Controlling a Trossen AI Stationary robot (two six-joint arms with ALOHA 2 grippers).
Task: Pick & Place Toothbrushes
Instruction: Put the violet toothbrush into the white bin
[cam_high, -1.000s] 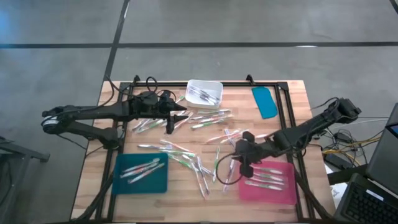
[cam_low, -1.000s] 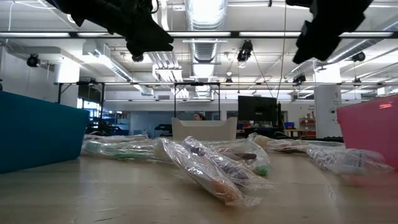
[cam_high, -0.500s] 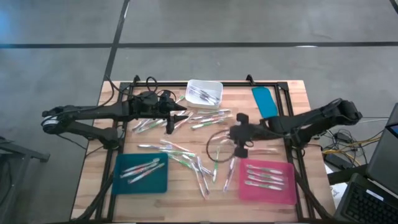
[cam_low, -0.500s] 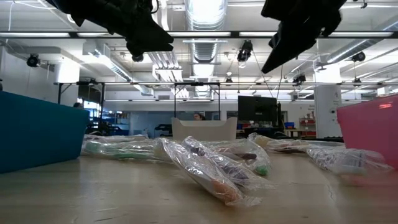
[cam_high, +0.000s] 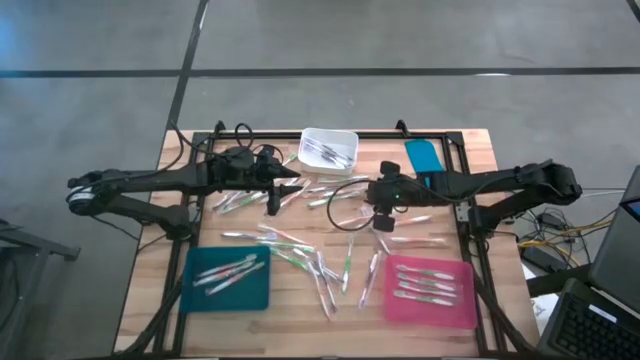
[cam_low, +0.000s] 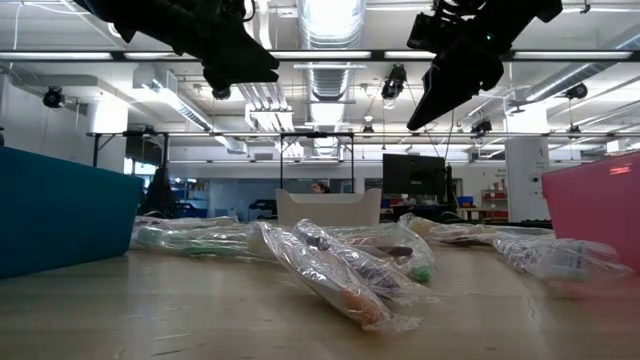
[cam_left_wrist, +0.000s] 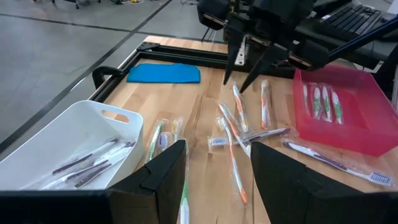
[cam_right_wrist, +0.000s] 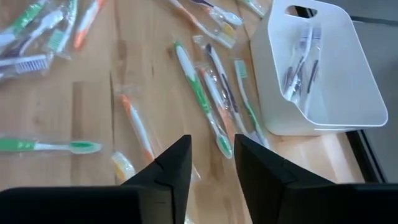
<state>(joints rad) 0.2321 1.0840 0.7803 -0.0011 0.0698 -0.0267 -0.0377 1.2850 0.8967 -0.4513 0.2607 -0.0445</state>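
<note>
Many toothbrushes (cam_high: 300, 255), thin wrapped sticks with green, pink or orange accents, lie loose on the wooden table (cam_high: 200, 215). They also show in the wrist views (cam_left_wrist: 233, 130) (cam_right_wrist: 199, 93). More toothbrushes lie in the teal tray (cam_high: 228, 278), the pink tray (cam_high: 430, 290) and the white bin (cam_high: 328, 148). My left gripper (cam_high: 285, 193) (cam_left_wrist: 217, 155) hovers open above the far left part of the pile. My right gripper (cam_high: 380, 212) (cam_left_wrist: 235, 86) hangs open above the table's middle, between the bin and the pink tray, with nothing between its fingers.
A flat blue piece (cam_high: 425, 163) lies at the far right. A black frame (cam_high: 465, 200) runs along the table's far and right sides. A black cable loop (cam_high: 345, 195) hangs beside my right gripper. Bare wood lies near the front edge (cam_high: 340, 335).
My right gripper has swung from above the pink tray's far left corner toward the table's far edge and now stands over the middle of the table; its wrist has rolled on the way. The left arm has kept still.
</note>
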